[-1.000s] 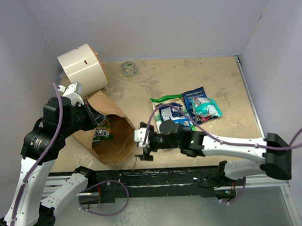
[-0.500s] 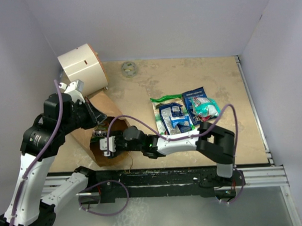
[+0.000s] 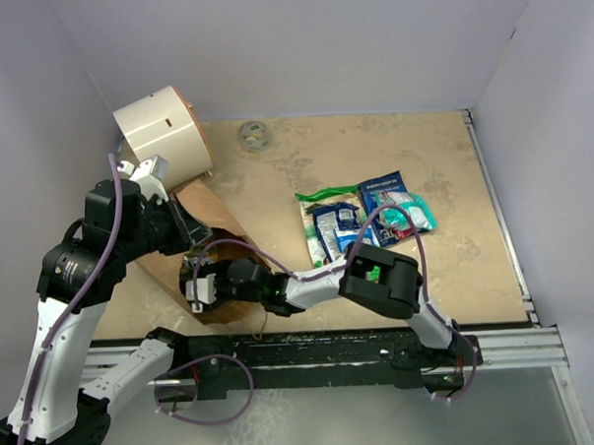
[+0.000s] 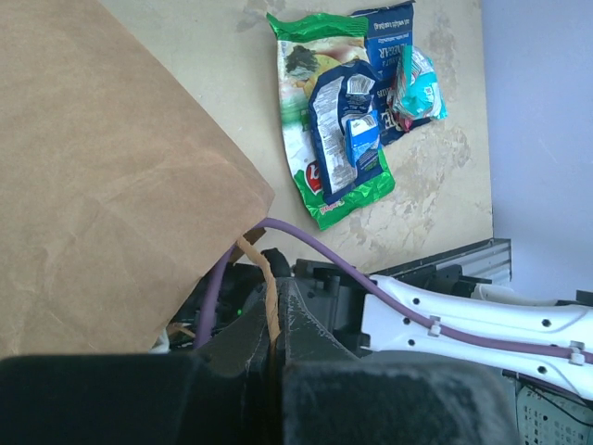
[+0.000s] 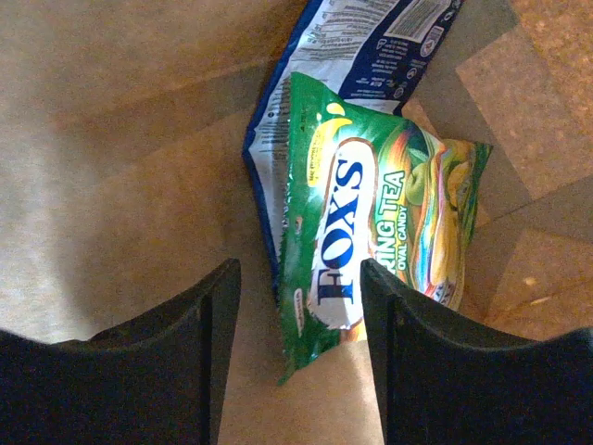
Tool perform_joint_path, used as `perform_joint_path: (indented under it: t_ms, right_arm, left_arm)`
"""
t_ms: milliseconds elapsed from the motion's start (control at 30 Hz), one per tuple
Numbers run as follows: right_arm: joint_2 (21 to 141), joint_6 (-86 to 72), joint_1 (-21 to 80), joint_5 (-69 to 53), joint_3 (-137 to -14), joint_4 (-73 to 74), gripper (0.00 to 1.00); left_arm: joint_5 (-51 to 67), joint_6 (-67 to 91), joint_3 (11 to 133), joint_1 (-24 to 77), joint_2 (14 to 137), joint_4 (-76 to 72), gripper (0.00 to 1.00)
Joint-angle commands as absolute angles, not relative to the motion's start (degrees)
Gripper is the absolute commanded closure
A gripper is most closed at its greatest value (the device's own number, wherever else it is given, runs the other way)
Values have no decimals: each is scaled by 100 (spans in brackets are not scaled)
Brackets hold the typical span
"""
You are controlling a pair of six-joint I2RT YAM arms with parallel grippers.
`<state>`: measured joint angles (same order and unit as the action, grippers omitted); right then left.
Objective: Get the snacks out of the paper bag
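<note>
The brown paper bag [image 3: 210, 218] lies on its side at the left, mouth toward the front. My left gripper [image 3: 184, 242] is shut on its twine handle [image 4: 262, 278] and holds the mouth open. My right gripper [image 3: 199, 288] is inside the bag, open. In the right wrist view its fingers [image 5: 190, 343] straddle the lower corner of a green-and-yellow snack packet [image 5: 380, 222], which lies on a blue packet [image 5: 371, 46]. Several snacks [image 3: 361, 220] lie together on the table right of the bag and also show in the left wrist view [image 4: 343, 120].
A white cylinder with an orange rim [image 3: 160, 135] stands at the back left, touching the bag. A small grey ring [image 3: 254, 136] lies near the back wall. Purple walls close three sides. A metal rail [image 3: 312, 350] runs along the front.
My right arm has swung left from the table's middle and pushed its gripper deep into the bag's mouth. My left gripper keeps its hold on the bag.
</note>
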<state>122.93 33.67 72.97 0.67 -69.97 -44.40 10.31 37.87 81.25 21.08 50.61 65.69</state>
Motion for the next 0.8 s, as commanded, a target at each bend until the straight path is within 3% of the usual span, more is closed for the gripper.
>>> perform_joint_path:
  t_ms: [0, 167, 267, 467, 600, 767]
  right_arm:
    - [12524, 3512, 7295, 313, -7476, -4938, 43]
    - [12962, 3600, 7295, 628, -7901, -4955, 43]
    - [13140, 3610, 7280, 999, -8235, -4848, 49]
    - [13169, 3482, 7138, 1019, -8357, -4668, 71]
    - [12970, 3325, 7042, 820, -8253, -4536, 97]
    - [12615, 3161, 6997, 694, -7983, -4430, 100]
  left_arm:
    - [1214, 3729, 8406, 2110, 5012, 6531, 100]
    - [1219, 3726, 8458, 2109, 4997, 6597, 100]
    - [1200, 3760, 8447, 2110, 4954, 6615, 100]
    - [1055, 3826, 8396, 2109, 4879, 6636, 100]
    - [900, 3849, 8374, 2110, 4848, 6629, 100]
    - [730, 3857, 8300, 2111, 4801, 6508, 100]
